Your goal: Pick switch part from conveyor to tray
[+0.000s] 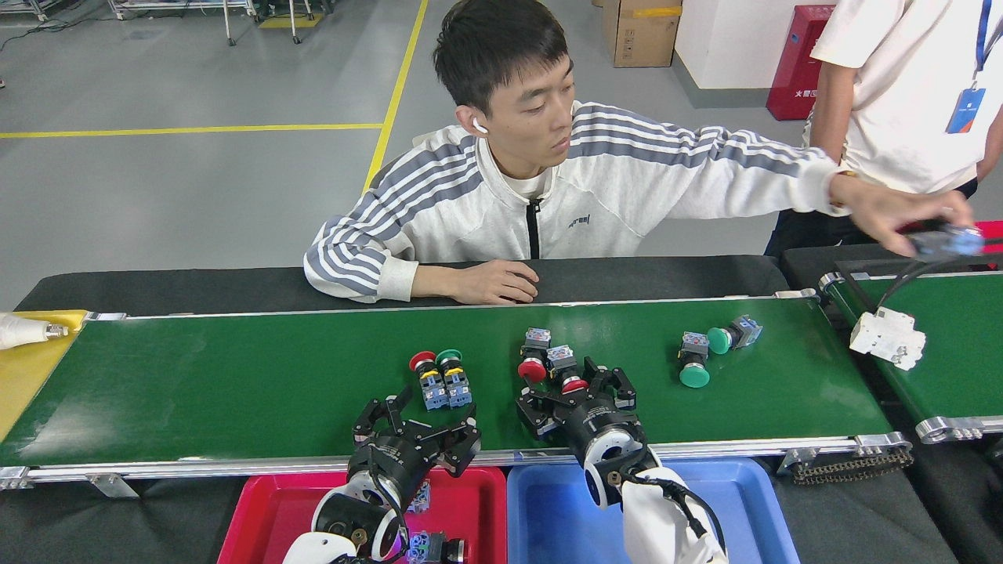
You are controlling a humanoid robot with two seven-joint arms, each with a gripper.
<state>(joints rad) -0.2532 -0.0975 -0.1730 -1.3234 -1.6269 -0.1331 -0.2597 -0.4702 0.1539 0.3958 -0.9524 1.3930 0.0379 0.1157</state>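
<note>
Lying on the conveyor near its front rail, the red-capped switch part sits between the spread fingers of the right gripper, which is not clamped on it. A second red switch lies just beside it. The left gripper hovers spread wide above the conveyor. The blue tray sits beside the red tray.
</note>
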